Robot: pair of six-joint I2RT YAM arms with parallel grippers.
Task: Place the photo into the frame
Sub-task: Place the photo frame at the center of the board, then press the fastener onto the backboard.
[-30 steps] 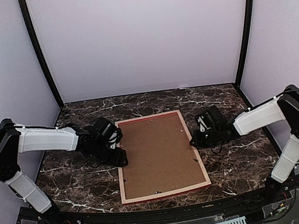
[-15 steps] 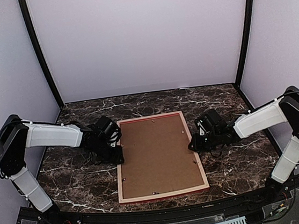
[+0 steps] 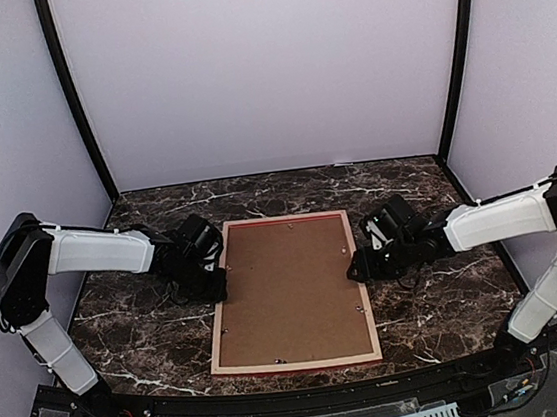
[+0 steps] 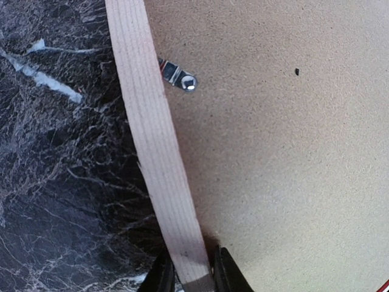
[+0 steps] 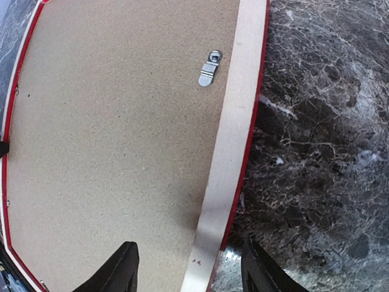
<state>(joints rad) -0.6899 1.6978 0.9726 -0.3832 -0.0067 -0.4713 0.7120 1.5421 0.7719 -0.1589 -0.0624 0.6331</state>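
The frame (image 3: 219, 321) lies face down on the marble table, pale wood back up, with a thin red edge showing. A brown backing board (image 3: 290, 288) fills it. My left gripper (image 3: 220, 281) is shut on the frame's left rail (image 4: 152, 140), one finger on each side of the wood (image 4: 189, 281). My right gripper (image 3: 353, 264) stands open astride the right rail (image 5: 234, 140), its fingers clear of the wood on both sides (image 5: 189, 271). The photo is hidden.
Small metal turn clips (image 4: 179, 77) (image 5: 209, 70) sit on the rails' inner edges over the backing board (image 5: 115, 134). Dark marble table (image 3: 440, 301) surrounds the frame. Pale walls stand at the back and sides.
The left gripper has closed on the left rail and the right gripper has opened off the right rail. The frame's near end has swung to the left.
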